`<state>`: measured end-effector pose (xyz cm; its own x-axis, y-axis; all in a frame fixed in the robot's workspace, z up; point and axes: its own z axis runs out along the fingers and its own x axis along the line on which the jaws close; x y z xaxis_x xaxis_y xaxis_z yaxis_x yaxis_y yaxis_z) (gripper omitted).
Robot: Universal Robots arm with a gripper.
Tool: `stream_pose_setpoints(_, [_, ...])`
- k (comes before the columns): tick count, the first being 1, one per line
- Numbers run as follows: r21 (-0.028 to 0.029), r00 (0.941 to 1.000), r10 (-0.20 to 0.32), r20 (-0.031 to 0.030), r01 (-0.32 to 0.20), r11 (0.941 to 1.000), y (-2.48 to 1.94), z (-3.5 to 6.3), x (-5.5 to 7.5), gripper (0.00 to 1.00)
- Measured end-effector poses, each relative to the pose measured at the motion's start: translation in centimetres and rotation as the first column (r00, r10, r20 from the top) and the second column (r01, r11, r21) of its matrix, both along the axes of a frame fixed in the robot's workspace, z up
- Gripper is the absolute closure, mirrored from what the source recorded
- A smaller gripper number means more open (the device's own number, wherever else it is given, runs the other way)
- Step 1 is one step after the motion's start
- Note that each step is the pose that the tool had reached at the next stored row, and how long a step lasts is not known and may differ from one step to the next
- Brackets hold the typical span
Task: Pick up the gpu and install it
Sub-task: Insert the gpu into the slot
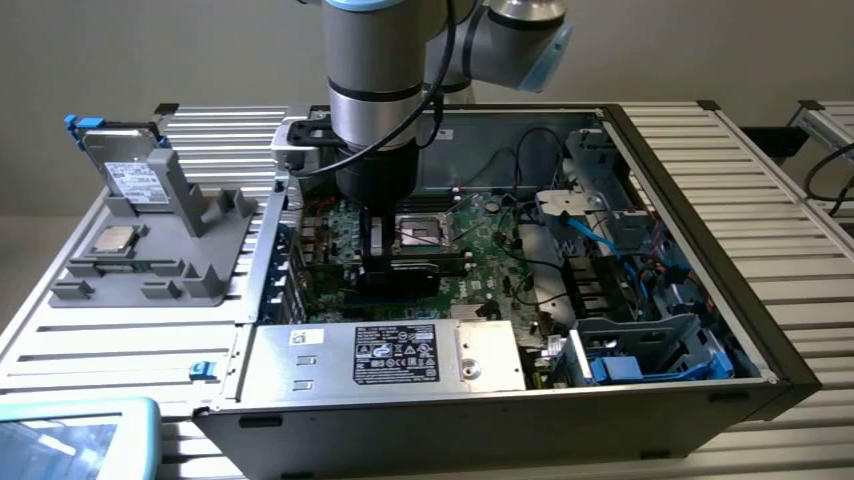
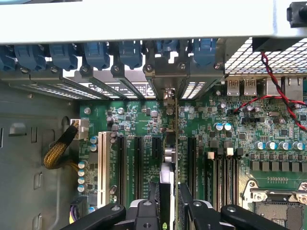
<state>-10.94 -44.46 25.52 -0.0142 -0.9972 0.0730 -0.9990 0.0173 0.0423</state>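
My gripper (image 1: pixel 383 250) reaches down into the open computer case (image 1: pixel 694 180) and is shut on the gpu (image 1: pixel 395 277), a dark card held on edge just above the green motherboard (image 1: pixel 481 255). In the wrist view the gpu (image 2: pixel 169 167) appears edge-on between my two black fingers (image 2: pixel 192 203), with my gripper (image 2: pixel 169 206) shut around it. Its silver end bracket (image 2: pixel 168 96) points at the row of rear slot openings. The card runs along the black expansion slots (image 2: pixel 157 146); whether it sits in one I cannot tell.
A grey stand (image 1: pixel 174 255) outside the case on the exterior view's left holds a silver hard drive (image 1: pixel 134 170) with blue clips and a small chip (image 1: pixel 114 240). The power supply (image 1: pixel 387 355), drive cage (image 1: pixel 654 350) and loose cables (image 1: pixel 574 215) crowd the case. Blue slot latches (image 2: pixel 96 55) line the rear wall.
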Motion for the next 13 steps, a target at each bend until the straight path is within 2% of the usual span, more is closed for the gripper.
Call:
stream_pose_setpoints(7, [0.0008, 1.0000, 0.000, 0.0004, 0.000, 1.0000, 0.01, -0.03, -0.01, 0.71])
stream_pose_setpoints(8, [0.0005, 1.0000, 0.000, 0.0003, 0.000, 1.0000, 0.01, -0.02, -0.01, 0.65])
stream_pose_setpoints(10, [0.0002, 1.0000, 0.000, 0.0001, 0.000, 1.0000, 0.00, -0.01, 0.00, 0.65])
stream_pose_setpoints(11, [0.0000, 1.0000, 0.000, 0.0000, 0.000, 1.0000, 0.00, 0.00, 0.00, 0.58])
stream_pose_setpoints(13, [0.0001, 1.0000, 0.000, 0.0000, 0.000, 1.0000, 0.00, 0.00, 0.00, 0.58])
